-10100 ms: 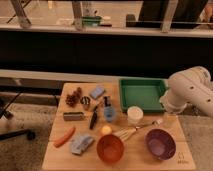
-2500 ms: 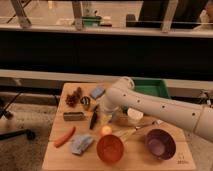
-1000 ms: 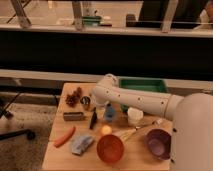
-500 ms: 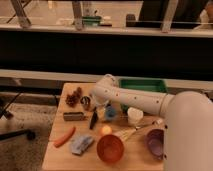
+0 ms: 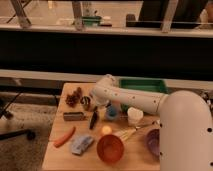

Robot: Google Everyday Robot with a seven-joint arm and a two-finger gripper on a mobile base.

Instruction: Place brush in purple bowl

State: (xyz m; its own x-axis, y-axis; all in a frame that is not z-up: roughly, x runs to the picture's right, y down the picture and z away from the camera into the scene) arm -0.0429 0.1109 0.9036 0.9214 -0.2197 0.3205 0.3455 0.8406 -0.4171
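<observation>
The brush [image 5: 93,119] lies on the table [image 5: 57,155], a slim dark stick just right of the grey block [image 5: 74,116] and left of a small blue cup [image 5: 112,112]. The gripper [image 5: 95,106] sits directly above the brush's upper end, seemingly touching it; whether the jaws are open or closed on it cannot be told. Below the brush stands the orange bowl [image 5: 110,148]. The purple bowl [image 5: 154,142] is well right of the brush, half hidden behind the white arm [image 5: 187,127].
</observation>
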